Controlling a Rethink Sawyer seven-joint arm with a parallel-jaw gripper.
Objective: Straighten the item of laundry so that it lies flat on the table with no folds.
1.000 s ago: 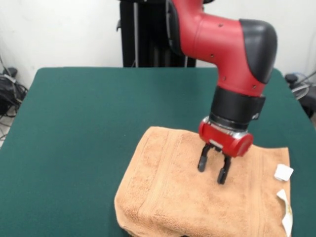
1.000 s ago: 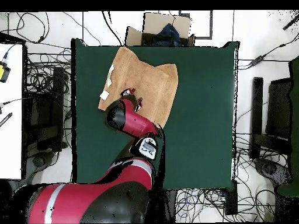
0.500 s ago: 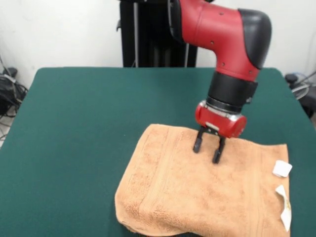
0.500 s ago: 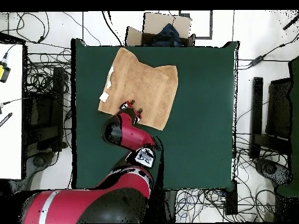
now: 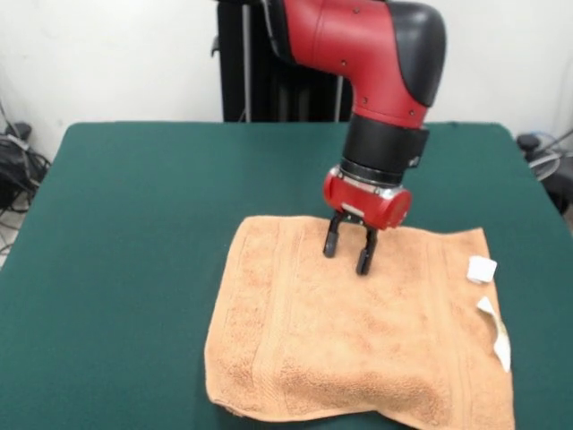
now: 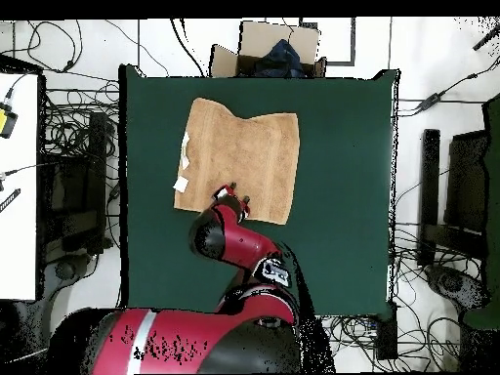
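The item of laundry, an orange-tan terry towel, lies spread on the green table, right of centre in the front view. Its near edge is rolled up thick, and small white tags stick out at its right edge. My gripper points down near the towel's far edge. Its fingers stand open with their tips on the cloth and nothing between them. From overhead, the towel lies in the table's upper left part, with the gripper at its lower edge.
An open cardboard box with dark contents stands just beyond the table's top edge in the overhead view. Cables and equipment lie around the table on the floor.
In the front view the gripper has moved left and towards the far side. The towel has slid and turned with it, and its edges now run squarer to the table.
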